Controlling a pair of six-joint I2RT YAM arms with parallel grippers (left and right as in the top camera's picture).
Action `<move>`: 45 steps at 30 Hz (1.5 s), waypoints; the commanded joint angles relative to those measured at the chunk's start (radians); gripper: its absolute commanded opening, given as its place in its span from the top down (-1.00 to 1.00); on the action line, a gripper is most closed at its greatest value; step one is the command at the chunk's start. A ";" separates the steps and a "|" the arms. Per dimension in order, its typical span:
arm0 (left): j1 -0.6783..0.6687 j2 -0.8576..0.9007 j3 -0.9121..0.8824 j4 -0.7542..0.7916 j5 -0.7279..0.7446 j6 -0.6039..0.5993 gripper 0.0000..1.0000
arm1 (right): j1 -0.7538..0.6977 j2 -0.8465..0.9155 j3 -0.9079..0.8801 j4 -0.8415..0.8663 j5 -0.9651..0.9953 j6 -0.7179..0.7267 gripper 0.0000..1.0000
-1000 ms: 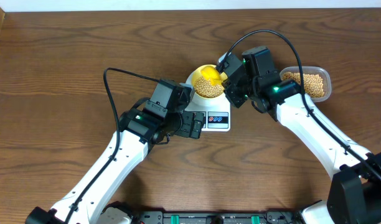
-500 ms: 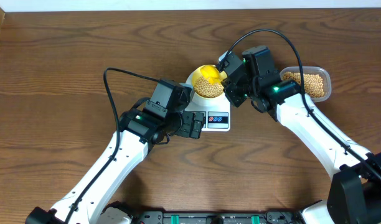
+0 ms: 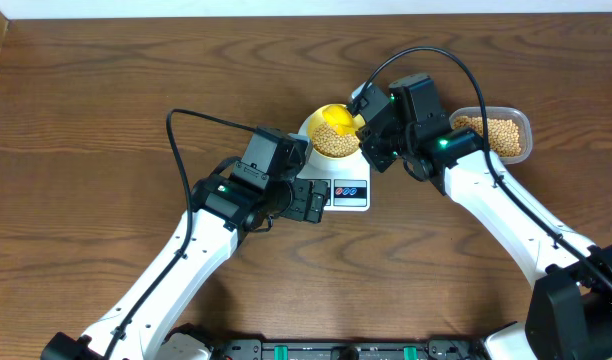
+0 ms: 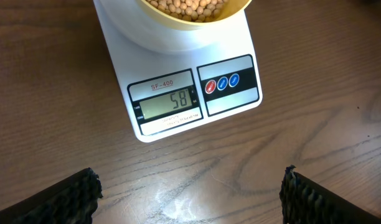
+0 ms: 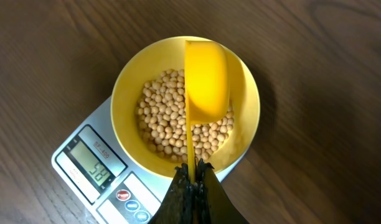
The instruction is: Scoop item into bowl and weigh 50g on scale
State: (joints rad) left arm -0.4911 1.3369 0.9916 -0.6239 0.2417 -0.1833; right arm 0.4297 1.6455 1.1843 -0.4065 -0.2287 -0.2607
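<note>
- beans (image 5: 172,118): small, round, tan-beige, piled in the pale yellow bowl (image 5: 125,87)
- bowl sits on the white scale (image 4: 193,74); display (image 4: 169,102) reads 58
- right gripper (image 5: 192,177) pinched tight on the thin handle of a bright yellow scoop (image 5: 206,71), which is turned on its side over the beans
- left gripper (image 4: 190,196): jaws wide, empty, just in front of the scale
- more beans in a clear tub (image 3: 496,133) on the right

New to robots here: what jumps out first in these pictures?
A small round pale yellow bowl holding tan beans sits on a white flat kitchen scale mid-table, its display reading 58. Over it, the right end effector pinches a bright yellow plastic scoop by its handle.
</note>
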 commanded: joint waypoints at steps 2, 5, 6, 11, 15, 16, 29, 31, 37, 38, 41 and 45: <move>0.001 -0.013 -0.008 0.001 0.012 0.005 -0.88 | 0.004 0.010 0.005 0.000 0.056 -0.044 0.98; 0.001 -0.013 -0.008 0.001 0.012 0.005 -0.88 | 0.004 0.010 0.005 -0.001 0.073 -0.056 0.98; 0.001 -0.013 -0.008 0.001 0.012 0.005 -0.89 | 0.004 0.010 0.005 -0.002 0.072 -0.056 0.98; 0.001 -0.013 -0.008 0.001 0.012 0.005 -0.88 | 0.020 0.010 0.005 -0.032 0.058 -0.062 0.98; 0.001 -0.013 -0.008 0.001 0.012 0.005 -0.89 | 0.050 0.010 -0.002 -0.057 0.058 -0.062 0.98; 0.001 -0.013 -0.008 0.001 0.012 0.005 -0.89 | 0.057 0.010 -0.004 -0.061 0.058 -0.062 0.98; 0.001 -0.013 -0.008 0.001 0.012 0.005 -0.88 | 0.073 0.010 -0.005 -0.058 0.022 0.102 0.98; 0.001 -0.013 -0.008 0.000 0.012 0.005 -0.88 | 0.073 0.010 -0.005 -0.058 -0.018 0.126 0.98; 0.001 -0.013 -0.008 0.001 0.012 0.005 -0.88 | 0.073 0.010 -0.005 -0.058 -0.063 0.255 0.98; 0.001 -0.013 -0.008 0.001 0.012 0.005 -0.89 | 0.073 0.010 -0.005 -0.058 -0.064 0.284 0.98; 0.001 -0.013 -0.008 0.000 0.012 0.005 -0.88 | 0.073 0.010 -0.005 -0.058 -0.063 0.354 0.98; 0.001 -0.013 -0.008 0.001 0.012 0.005 -0.88 | 0.068 0.010 -0.005 -0.053 -0.062 0.362 0.98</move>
State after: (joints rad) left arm -0.4911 1.3369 0.9916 -0.6239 0.2420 -0.1833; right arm 0.4999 1.6459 1.1843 -0.4629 -0.2726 0.0437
